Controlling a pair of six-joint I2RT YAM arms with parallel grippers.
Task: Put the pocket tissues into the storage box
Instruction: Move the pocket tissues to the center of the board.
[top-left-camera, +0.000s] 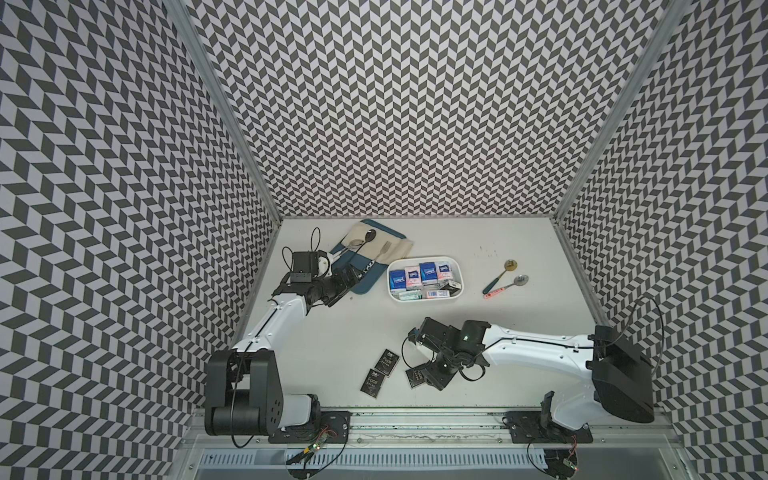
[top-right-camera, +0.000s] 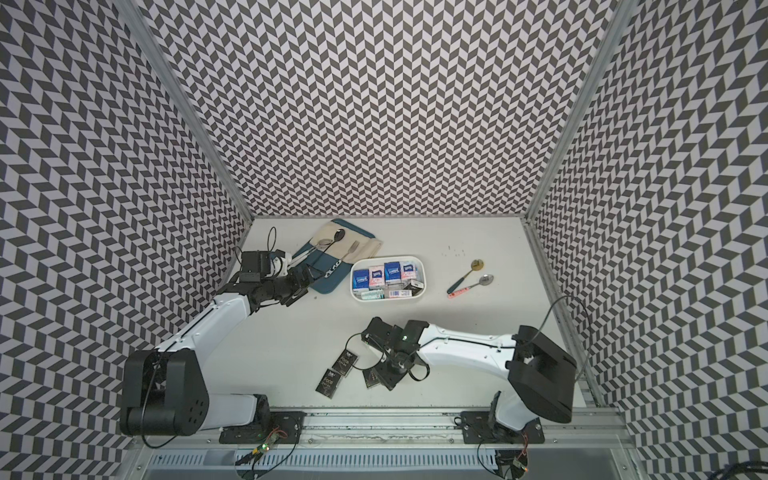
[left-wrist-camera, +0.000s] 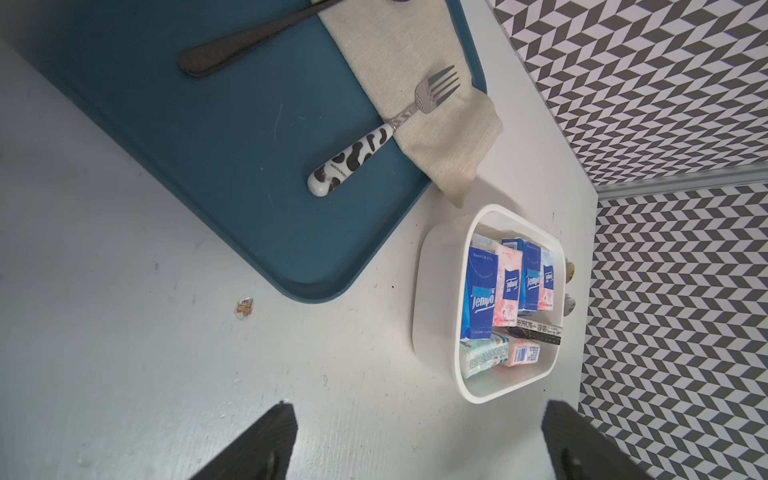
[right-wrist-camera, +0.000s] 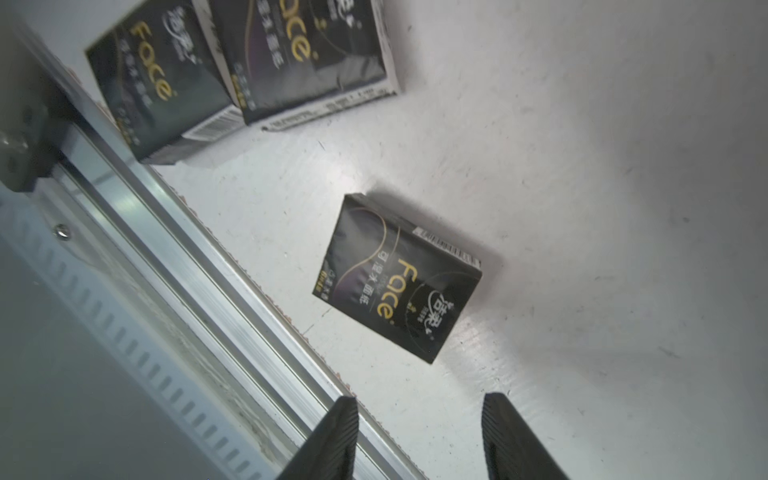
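The white storage box (top-left-camera: 426, 300) (top-right-camera: 388, 300) (left-wrist-camera: 432, 316) stands mid-table and holds several pocket tissues (top-left-camera: 427, 272) (left-wrist-camera: 478, 291), blue, pink and teal. Three black "Face" packets lie on the table near its front edge. Two of them (top-left-camera: 386, 360) (top-left-camera: 375, 382) touch side by side. The third packet (right-wrist-camera: 399, 278) (top-left-camera: 415, 377) lies flat just ahead of my right gripper (right-wrist-camera: 419, 401) (top-left-camera: 434, 380), which is open with nothing between its fingers. My left gripper (left-wrist-camera: 417, 409) (top-left-camera: 353, 274) hangs wide open and empty over bare table, to the left of the box.
A blue tray (left-wrist-camera: 232, 174) (top-left-camera: 365, 286) with beige cloth, a cow-patterned fork (left-wrist-camera: 374, 141) and dark cutlery lies at the back left. Two spoons (top-left-camera: 500, 274) (top-left-camera: 509, 286) lie right of the box. The metal front rail (right-wrist-camera: 187, 232) runs close beside the right gripper.
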